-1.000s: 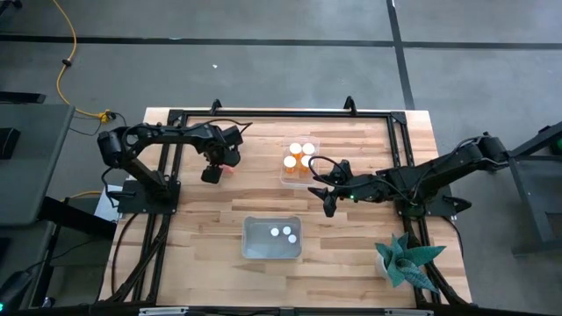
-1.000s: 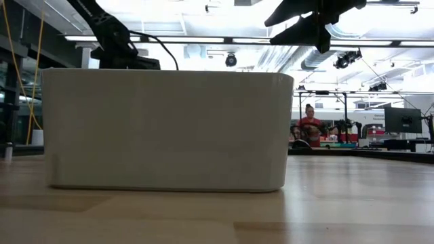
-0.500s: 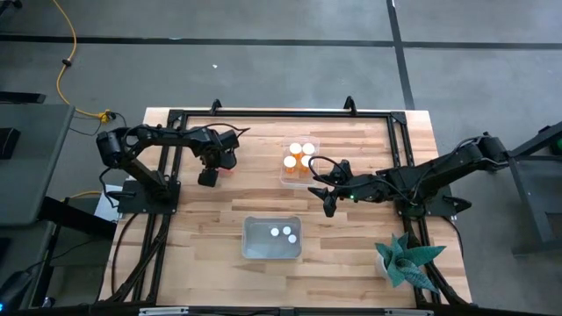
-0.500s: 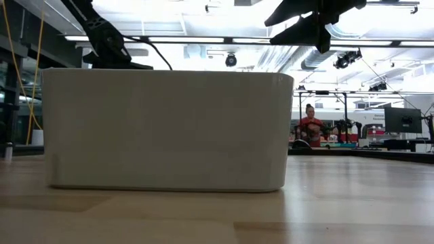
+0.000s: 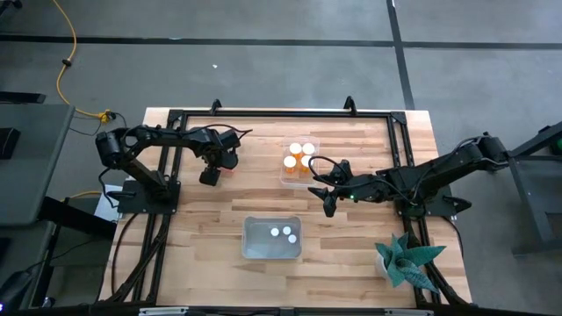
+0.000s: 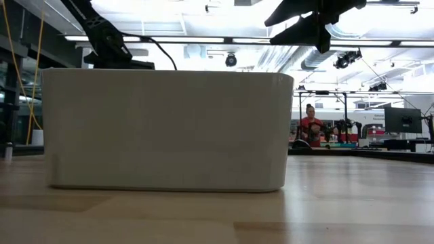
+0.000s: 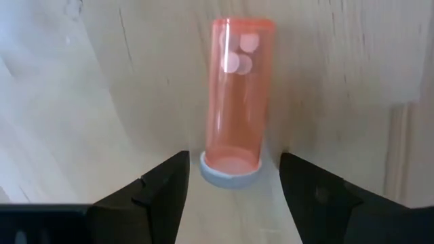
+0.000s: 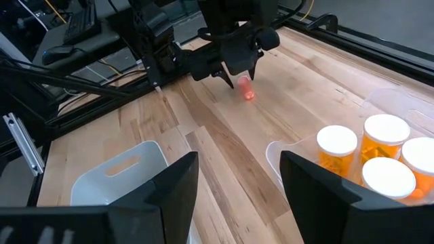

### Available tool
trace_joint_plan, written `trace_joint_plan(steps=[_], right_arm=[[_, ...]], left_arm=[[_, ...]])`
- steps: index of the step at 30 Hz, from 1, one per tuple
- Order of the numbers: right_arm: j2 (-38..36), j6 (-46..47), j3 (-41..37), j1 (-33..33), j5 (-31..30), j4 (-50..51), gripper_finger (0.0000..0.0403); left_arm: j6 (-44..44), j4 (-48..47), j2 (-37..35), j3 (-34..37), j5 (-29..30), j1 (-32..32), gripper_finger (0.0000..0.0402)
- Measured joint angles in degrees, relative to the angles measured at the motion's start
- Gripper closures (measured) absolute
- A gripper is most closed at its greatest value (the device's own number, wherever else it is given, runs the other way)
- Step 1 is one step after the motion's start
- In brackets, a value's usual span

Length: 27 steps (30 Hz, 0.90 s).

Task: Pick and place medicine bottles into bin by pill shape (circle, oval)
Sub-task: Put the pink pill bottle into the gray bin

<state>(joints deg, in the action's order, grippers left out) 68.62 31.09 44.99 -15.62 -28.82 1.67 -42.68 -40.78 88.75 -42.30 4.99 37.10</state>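
Observation:
One medicine bottle lies on its side on the wood, pink-orange with four round pills inside and its white cap toward my left gripper. That gripper points down, open, with one finger on each side of the cap and a gap on both sides. In the high view the bottle sits at the table's left, beside my left gripper. Four orange bottles stand in a clear tray. Three white caps show inside the white bin. My right gripper hangs open above the table, right of centre.
The white bin's wall fills most of the low view. A potted plant stands at the near right corner. Black frame rails run along the far edge and both sides. Bare wood lies between the lying bottle and the tray.
My left gripper has settled slightly lower around the lying bottle's cap end, its fingers still apart. The bottle has stayed where it was.

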Motion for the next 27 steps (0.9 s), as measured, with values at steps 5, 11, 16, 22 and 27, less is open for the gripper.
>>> trace_joint_plan(steps=[5, 11, 16, 22, 27], right_arm=[[0.0, 1.4, 0.0, 0.0, 0.0, 0.0, 0.0201], [0.0, 1.5, 0.0, 0.0, 0.0, 0.0, 0.0201], [0.0, 1.5, 0.0, 0.0, 0.0, 0.0, 0.0201], [0.0, 1.5, 0.0, 0.0, 0.0, 0.0, 0.0201], [0.0, 1.5, 0.0, 0.0, 0.0, 0.0, 0.0201]], left_arm=[[-0.6, 0.5, 0.0, 0.0, -1.0, 0.0, 0.0186], [-0.3, 1.4, 0.0, 0.0, -2.2, 0.0, 0.0186], [0.0, 1.8, 0.0, 0.0, -2.6, 0.0, 0.0186], [0.5, 1.9, 0.0, 0.0, -2.7, 0.0, 0.0194], [0.6, 1.8, 0.1, 0.0, -3.3, 0.0, 0.0235]])
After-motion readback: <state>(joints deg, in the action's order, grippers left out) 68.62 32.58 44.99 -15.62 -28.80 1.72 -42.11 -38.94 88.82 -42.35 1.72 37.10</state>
